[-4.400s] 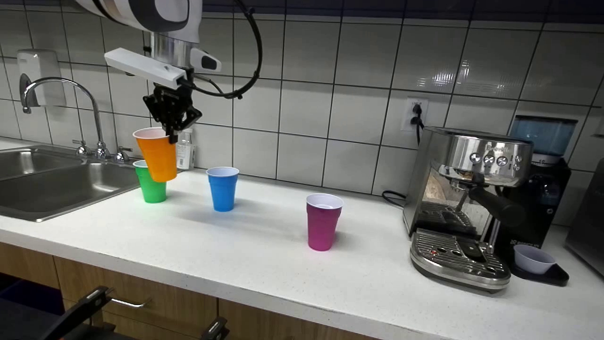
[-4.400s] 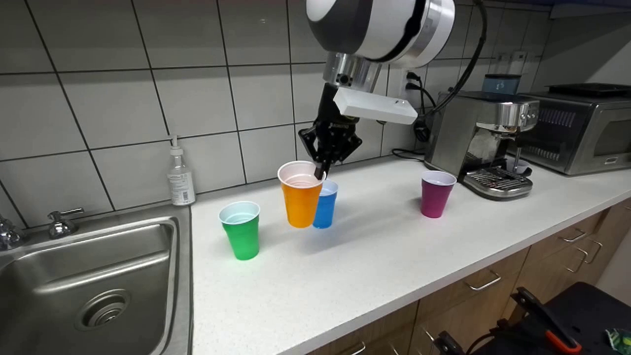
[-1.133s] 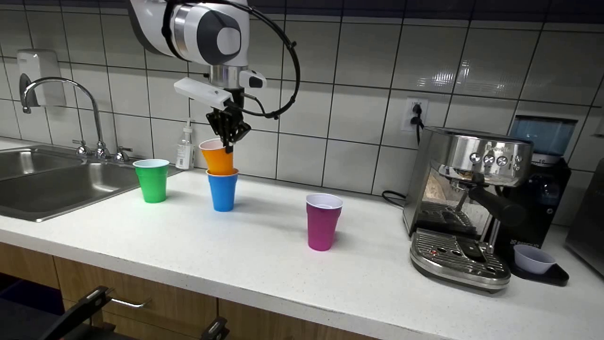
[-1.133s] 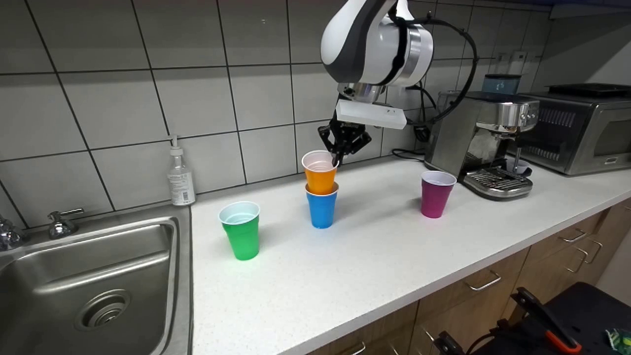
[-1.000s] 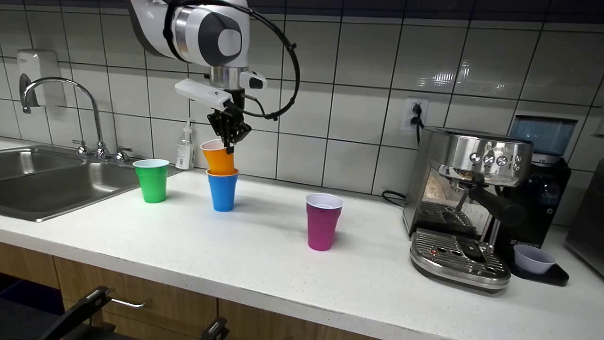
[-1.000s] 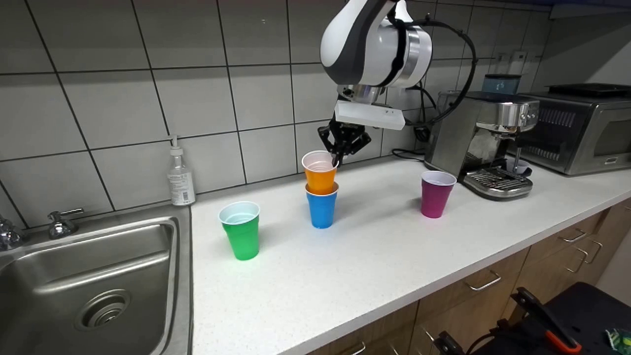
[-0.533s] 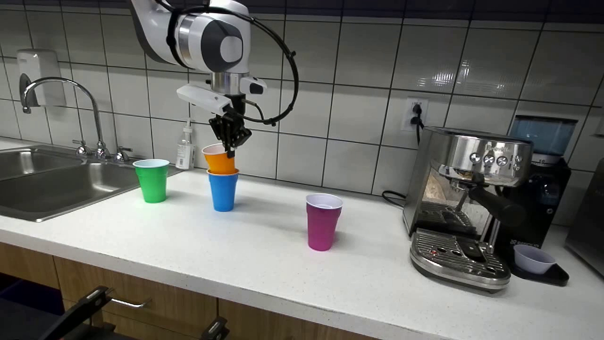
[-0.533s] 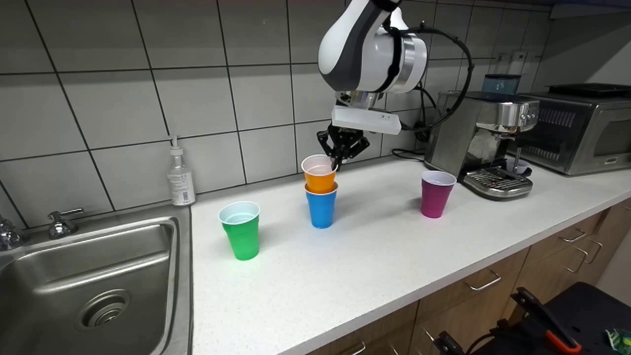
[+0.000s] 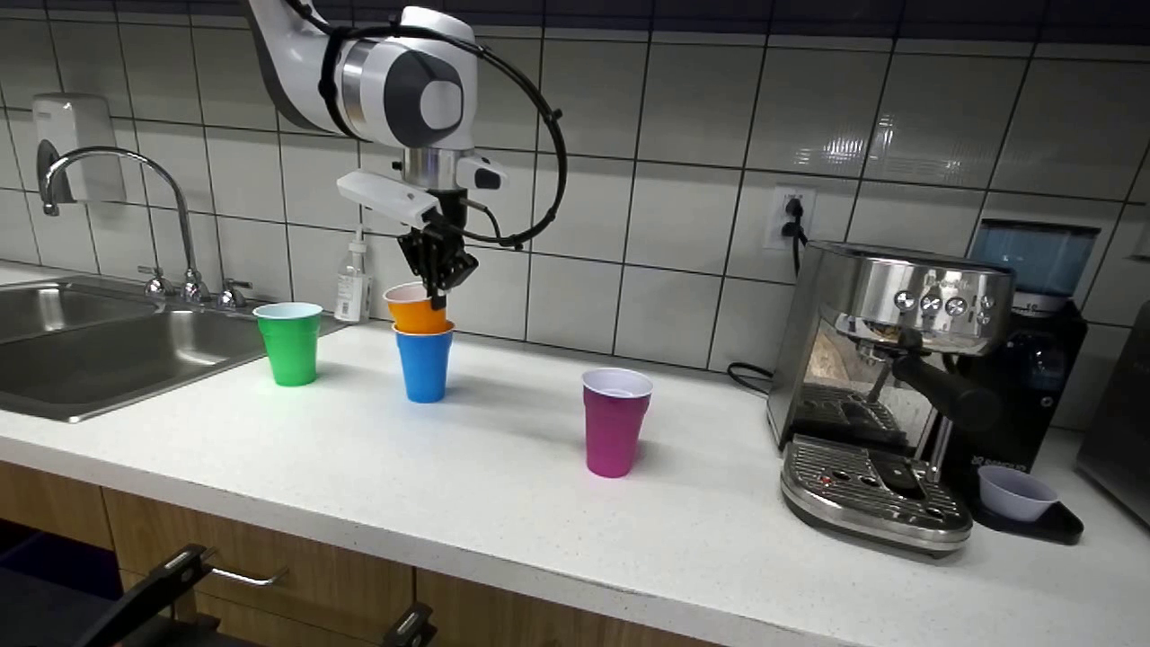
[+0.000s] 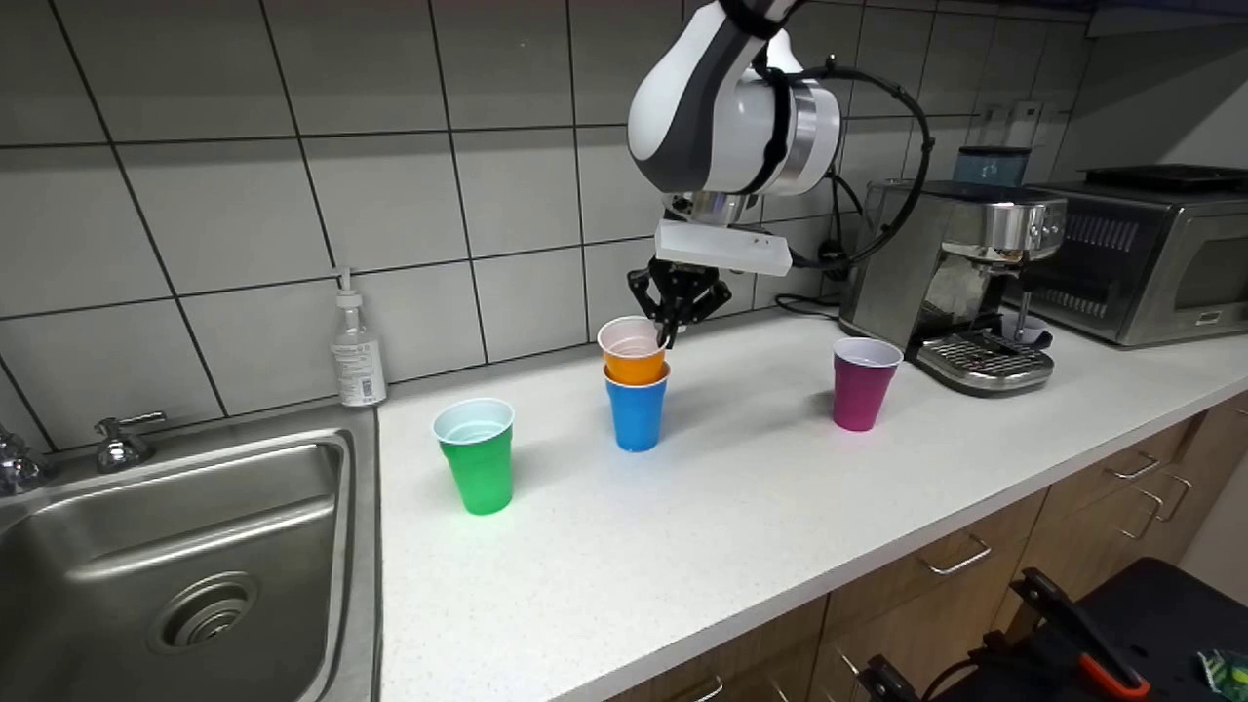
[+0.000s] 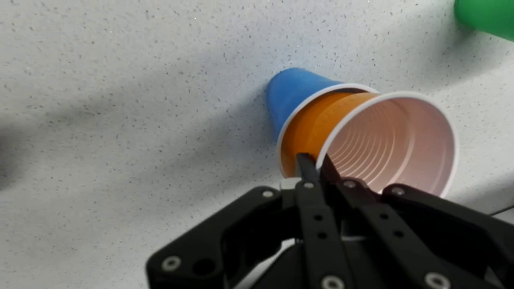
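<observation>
Orange cup (image 11: 373, 136) pinched by one side of its rim: tipping and jamming are the worries

As the wrist view shows, the hand (image 11: 316, 162) is clamped on that rim, one finger inside the wall and one outside. The cup's lower part sits inside the blue cup (image 9: 425, 368), which stands on the desk (image 9: 503, 485); its upper part rises above the blue rim in both exterior views. Because the hold is at one edge only, a sideways pull could swing the orange cup askew and tip the blue one with it. Pressing down off-centre could do likewise, or jam the walls together, so that lifting might carry both cups off at once. The outer fingertip is near the blue rim, and a lower reach could snag it. Both cups look light and thin, so too hard a squeeze might crease the held edge. If the blue cup toppled, the green cup (image 9: 289, 349), its nearer neighbour, could be knocked; the magenta cup (image 9: 615, 427) stands farther off.
</observation>
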{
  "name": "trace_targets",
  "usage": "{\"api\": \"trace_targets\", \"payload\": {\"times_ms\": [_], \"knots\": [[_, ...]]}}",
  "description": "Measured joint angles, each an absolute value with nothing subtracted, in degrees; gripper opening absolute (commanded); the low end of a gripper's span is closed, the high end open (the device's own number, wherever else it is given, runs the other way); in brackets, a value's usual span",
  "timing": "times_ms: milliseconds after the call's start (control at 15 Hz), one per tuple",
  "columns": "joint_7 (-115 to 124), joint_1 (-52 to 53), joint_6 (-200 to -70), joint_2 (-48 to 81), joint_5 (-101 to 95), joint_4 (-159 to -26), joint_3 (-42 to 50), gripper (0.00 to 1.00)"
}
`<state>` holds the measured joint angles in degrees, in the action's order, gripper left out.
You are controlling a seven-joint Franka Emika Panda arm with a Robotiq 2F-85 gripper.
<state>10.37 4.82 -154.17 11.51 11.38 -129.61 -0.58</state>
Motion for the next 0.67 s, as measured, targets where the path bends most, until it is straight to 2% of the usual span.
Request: {"api": "trace_targets", "payload": {"times_ms": [67,200,667], "knots": [[10.5,4.8,-154.1,11.6,11.4,-129.6,-0.6,0.29],[10.6,4.8,-154.1,11.6,11.4,-129.6,-0.6,0.36],[11.0,4.8,-153.9,11.6,11.4,-129.6,-0.6,0.9]]}}
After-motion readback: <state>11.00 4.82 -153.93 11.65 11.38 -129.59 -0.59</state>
